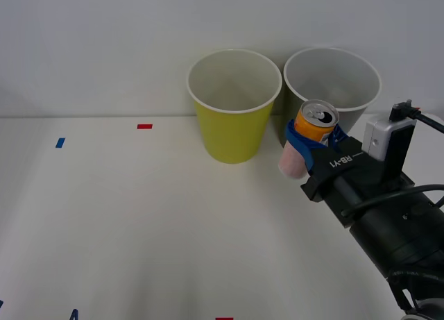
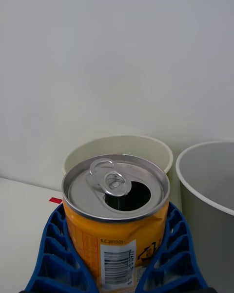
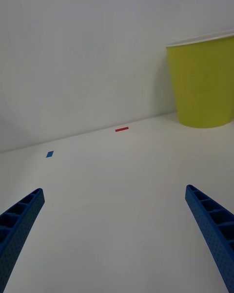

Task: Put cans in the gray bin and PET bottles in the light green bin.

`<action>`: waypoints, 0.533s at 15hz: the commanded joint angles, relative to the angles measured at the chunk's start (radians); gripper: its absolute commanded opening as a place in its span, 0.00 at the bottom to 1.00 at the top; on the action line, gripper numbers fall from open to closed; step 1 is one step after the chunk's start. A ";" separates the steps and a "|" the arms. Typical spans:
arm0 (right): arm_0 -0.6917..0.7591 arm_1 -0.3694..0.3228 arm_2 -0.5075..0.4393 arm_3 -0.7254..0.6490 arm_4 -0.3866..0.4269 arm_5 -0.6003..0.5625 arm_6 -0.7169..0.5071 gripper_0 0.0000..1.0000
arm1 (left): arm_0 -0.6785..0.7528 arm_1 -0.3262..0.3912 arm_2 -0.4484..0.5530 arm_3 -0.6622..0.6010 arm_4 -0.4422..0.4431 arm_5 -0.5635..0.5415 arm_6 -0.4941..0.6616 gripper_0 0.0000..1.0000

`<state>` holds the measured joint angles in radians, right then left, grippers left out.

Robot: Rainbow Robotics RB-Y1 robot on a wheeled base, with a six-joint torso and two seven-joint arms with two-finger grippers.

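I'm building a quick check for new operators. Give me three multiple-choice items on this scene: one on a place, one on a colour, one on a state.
1. Where is the can?
A. In the right claw, in front of the gray bin
B. Inside the light green bin
C. Lying on the table

2. What colour is the tape mark nearest the light green bin?
A. Blue
B. Red
C. Yellow

3. How is the left claw?
A. Shut on the can
B. Shut on nothing
C. Open over the table

Answers:
1 A, blue fingers clasp its sides.
2 B, red mark lies just beside it.
3 C, its fingers stand wide apart.
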<state>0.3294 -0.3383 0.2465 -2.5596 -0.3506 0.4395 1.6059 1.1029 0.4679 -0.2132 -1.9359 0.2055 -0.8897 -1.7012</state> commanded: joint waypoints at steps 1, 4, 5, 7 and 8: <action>-0.055 0.059 -0.058 -0.050 0.036 0.137 -0.027 0.00 | 0.000 0.000 0.000 0.000 0.000 0.000 0.000 1.00; -0.102 0.094 -0.102 -0.058 0.062 0.216 -0.054 0.00 | 0.000 0.000 0.000 0.000 0.000 0.000 0.000 1.00; -0.119 0.102 -0.121 -0.058 0.076 0.254 -0.066 0.00 | 0.000 0.000 0.000 0.000 0.000 0.000 0.000 1.00; -0.141 0.102 -0.138 -0.058 0.097 0.266 -0.147 0.00 | 0.000 0.000 0.000 0.000 0.000 0.000 0.000 1.00; -0.150 0.102 -0.150 -0.058 0.110 0.266 -0.164 0.00 | 0.000 0.000 0.000 0.000 0.000 0.000 0.000 1.00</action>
<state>0.1917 -0.2364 0.1098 -2.6180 -0.2564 0.7040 1.4677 1.1029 0.4679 -0.2132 -1.9359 0.2055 -0.8897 -1.7012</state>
